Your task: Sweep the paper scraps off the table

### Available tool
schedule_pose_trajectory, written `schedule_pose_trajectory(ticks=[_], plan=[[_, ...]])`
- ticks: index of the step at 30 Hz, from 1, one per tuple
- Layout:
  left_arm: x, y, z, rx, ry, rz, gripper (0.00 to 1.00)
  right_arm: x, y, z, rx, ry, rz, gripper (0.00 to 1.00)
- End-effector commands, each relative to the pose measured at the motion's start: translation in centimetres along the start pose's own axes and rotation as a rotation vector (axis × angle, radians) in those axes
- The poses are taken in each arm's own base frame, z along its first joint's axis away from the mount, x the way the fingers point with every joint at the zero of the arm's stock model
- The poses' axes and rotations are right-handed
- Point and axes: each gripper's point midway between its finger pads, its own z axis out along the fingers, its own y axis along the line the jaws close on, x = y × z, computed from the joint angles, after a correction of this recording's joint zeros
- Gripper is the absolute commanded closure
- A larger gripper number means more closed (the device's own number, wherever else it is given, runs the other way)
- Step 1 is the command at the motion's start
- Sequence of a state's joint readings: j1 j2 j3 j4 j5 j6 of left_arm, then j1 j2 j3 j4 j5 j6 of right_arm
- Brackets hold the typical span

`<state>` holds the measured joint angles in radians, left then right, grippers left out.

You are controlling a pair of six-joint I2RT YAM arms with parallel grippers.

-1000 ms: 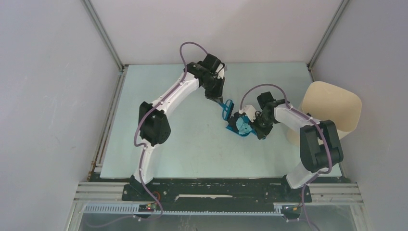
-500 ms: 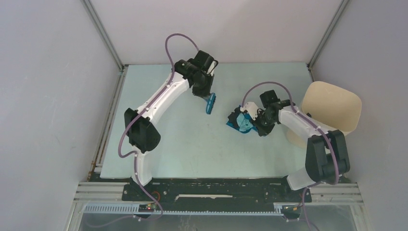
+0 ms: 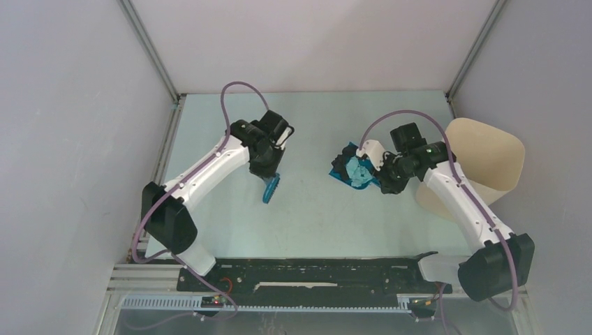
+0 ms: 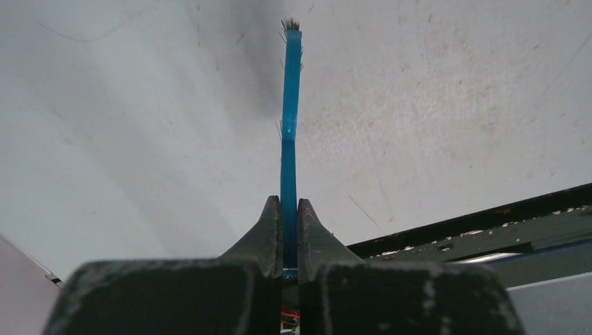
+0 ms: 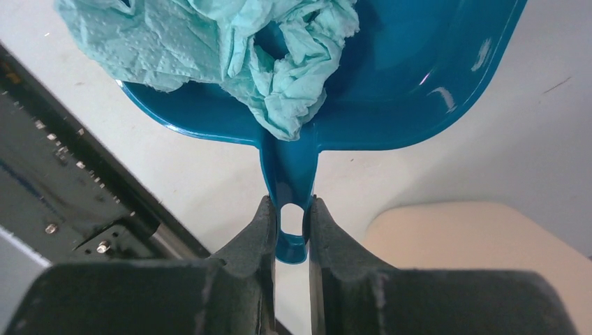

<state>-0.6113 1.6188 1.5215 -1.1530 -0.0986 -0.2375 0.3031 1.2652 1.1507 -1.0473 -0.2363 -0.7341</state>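
Observation:
My right gripper (image 3: 386, 177) (image 5: 290, 213) is shut on the handle of the blue dustpan (image 3: 347, 173) (image 5: 412, 77), held above the table (image 3: 307, 216) right of centre. Light blue-green paper scraps (image 3: 359, 169) (image 5: 230, 49) lie heaped in the pan, with dark scraps at its far edge in the top view. My left gripper (image 3: 270, 173) (image 4: 289, 209) is shut on the thin handle of the blue hand brush (image 3: 271, 187) (image 4: 290, 112), which points toward the near edge, left of centre. I see no loose scraps on the table.
A tall beige bin (image 3: 482, 164) (image 5: 475, 244) stands at the table's right edge, just right of my right gripper. Grey frame rails (image 3: 157, 174) run along the left side, and a black base plate (image 3: 307, 272) lies along the near edge.
My left arm has swung the brush from the back centre toward the near left. My right arm has lifted the loaded dustpan almost straight up.

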Motion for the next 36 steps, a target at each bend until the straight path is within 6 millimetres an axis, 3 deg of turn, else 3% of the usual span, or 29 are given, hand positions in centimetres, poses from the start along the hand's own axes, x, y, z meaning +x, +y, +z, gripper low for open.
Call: schedule_pose_trajectory(ticks=[1,7,11,16,24,31,36], plan=[[0.2,-1.3,1.3,0.074,-0.031,0.029,1.00,0.6,2.2,-2.8,-0.063,0.012,0.016,0.98],[0.8,-2.6,3.9,0.140,-0.023,0.043,1.00,0.2,3.2,-5.7,-0.064,-0.017,0.022,1.00],[1.2,-2.3,4.9,0.125,-0.024,0.047,1.00,-0.1,2.9,-7.2,-0.019,-0.056,0.014,1.00],[1.9,-3.4,5.9,0.177,0.023,0.046,1.00,-0.7,2.4,-9.4,-0.006,-0.095,0.047,1.00],[2.0,-3.7,6.0,0.194,0.030,0.050,1.00,-1.7,-0.4,-14.2,0.039,-0.183,0.166,1.00],[2.4,-3.8,6.2,0.194,0.046,0.060,1.00,0.2,-4.0,-16.6,0.140,-0.182,0.349,1.00],[2.1,-4.4,5.7,0.221,0.024,0.068,1.00,1.6,-5.0,-17.8,0.159,-0.197,0.434,1.00]])
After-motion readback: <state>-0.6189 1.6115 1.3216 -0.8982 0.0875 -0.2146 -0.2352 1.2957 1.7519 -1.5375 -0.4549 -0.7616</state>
